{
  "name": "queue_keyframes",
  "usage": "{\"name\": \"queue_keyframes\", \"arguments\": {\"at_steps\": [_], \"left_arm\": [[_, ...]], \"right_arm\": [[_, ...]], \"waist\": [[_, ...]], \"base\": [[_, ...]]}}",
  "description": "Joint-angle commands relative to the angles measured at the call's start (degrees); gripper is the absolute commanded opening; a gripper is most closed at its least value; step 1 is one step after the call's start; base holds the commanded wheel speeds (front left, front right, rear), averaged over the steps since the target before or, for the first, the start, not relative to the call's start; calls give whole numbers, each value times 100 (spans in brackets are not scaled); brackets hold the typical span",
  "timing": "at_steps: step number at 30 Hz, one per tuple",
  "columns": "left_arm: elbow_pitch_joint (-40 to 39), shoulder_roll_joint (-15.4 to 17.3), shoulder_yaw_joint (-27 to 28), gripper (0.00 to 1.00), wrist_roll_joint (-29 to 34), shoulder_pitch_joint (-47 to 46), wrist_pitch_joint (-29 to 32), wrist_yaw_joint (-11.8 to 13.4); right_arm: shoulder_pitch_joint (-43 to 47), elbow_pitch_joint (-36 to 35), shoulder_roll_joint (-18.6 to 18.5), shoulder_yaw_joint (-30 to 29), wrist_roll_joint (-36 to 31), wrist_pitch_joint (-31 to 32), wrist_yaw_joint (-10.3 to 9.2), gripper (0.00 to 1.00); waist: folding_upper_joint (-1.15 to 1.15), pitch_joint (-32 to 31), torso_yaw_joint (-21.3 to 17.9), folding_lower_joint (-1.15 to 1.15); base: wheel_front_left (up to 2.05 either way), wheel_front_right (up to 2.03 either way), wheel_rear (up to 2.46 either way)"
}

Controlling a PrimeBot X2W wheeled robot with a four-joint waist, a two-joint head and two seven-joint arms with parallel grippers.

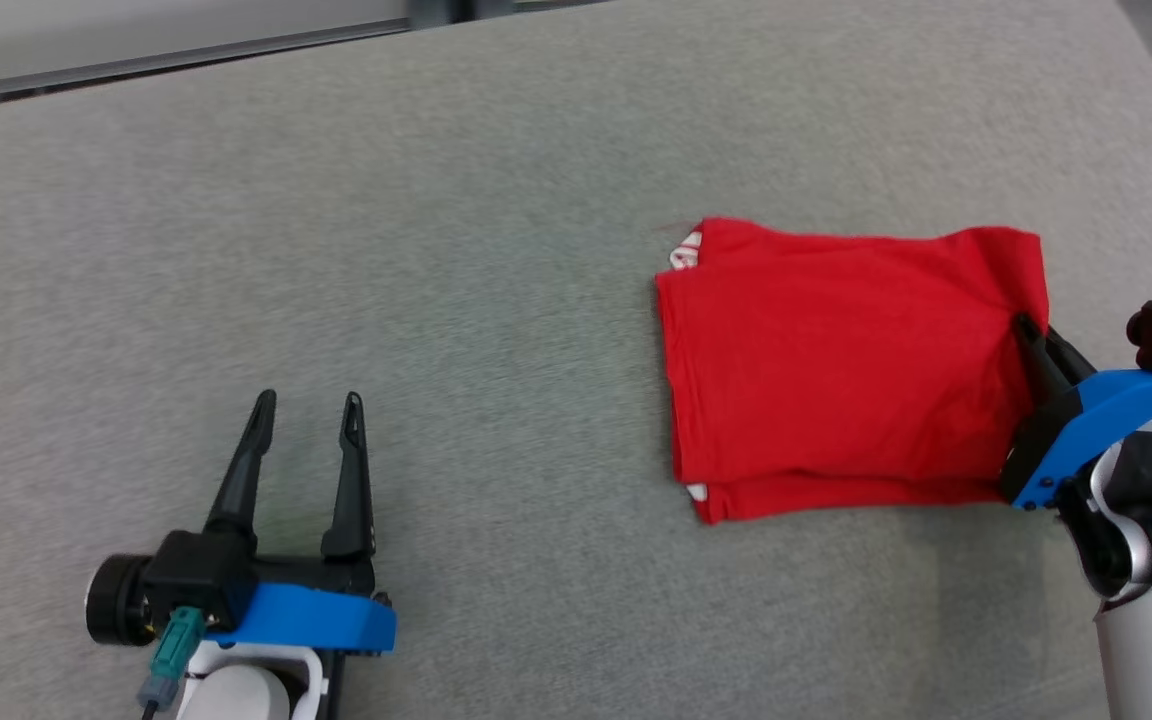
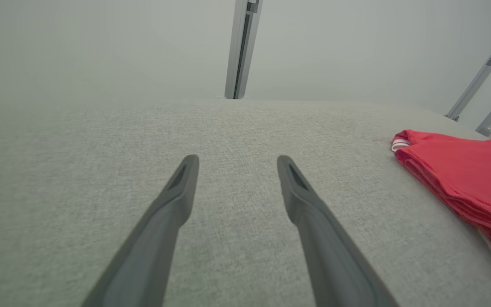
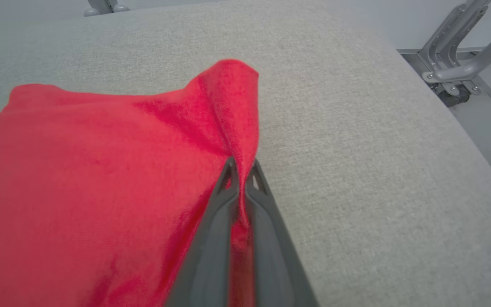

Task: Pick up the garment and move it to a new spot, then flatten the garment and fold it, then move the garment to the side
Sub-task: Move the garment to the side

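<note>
**Fingers (image 3: 211, 243) pinched on the garment (image 1: 836, 370): risk notes**

Fingers of the right gripper (image 1: 1024, 325) are closed together with a ridge of red cloth between them. In the right wrist view the pinch pulls the fabric into a small peak above the tips. The left gripper (image 1: 309, 400) sits low over the grey padded surface (image 1: 496, 200), fingers spread wide with nothing between them, well apart from the cloth.

The garment is red and folded into a rough rectangle. It lies flat on the right part of the surface, with white trim (image 1: 684, 250) showing at its far-left corner. The grip is on its right edge.

Judgement: folding looks done, so the step in hand is probably the move to the side.

Risks:
- I cannot tell how many layers are in the pinch. If it holds only the top one, a pull peels the fold open.
- The textured surface drags on the lower layers, so a low slide could bunch or skew the stack.
- The grip is a single point on one edge, so a lift lets the free left side hang and unfold.
- The surface's edge is near on the right, so too long a pull sends cloth over it.
</note>
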Motion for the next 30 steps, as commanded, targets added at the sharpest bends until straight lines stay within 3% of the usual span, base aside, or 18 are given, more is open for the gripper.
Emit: {"name": "queue_keyframes", "arguments": {"at_steps": [1, 4, 11, 18, 30], "left_arm": [[-64, 63, 19, 100, 45, -111, 14, -2], [-235, 185, -35, 100, 101, -248, 163, -37], [-423, 262, -153, 100, 160, -385, 351, -82], [-497, 293, -115, 100, 93, -382, 390, -12], [-551, 262, -83, 100, -2, -249, 331, 127]], "right_arm": [[-125, 19, 20, -44, 6, -66, -1, 0], [-267, 177, 91, -180, 19, -296, -1, 0], [-444, 501, 178, -315, -30, -597, -1, 0], [-1002, 786, -135, -279, -238, -639, -1, 0], [-2013, 1092, -1225, -709, -423, -196, 0, 0]], "waist": [[0, -11, -190, -1], [0, 232, -663, -1], [0, 385, -879, -1], [0, 429, -556, -1], [0, 529, 277, -1]], "base": [[0, 0, 0], [0, 0, 0], [0, 0, 0], [0, 0, 0], [0, 0, 0]]}}
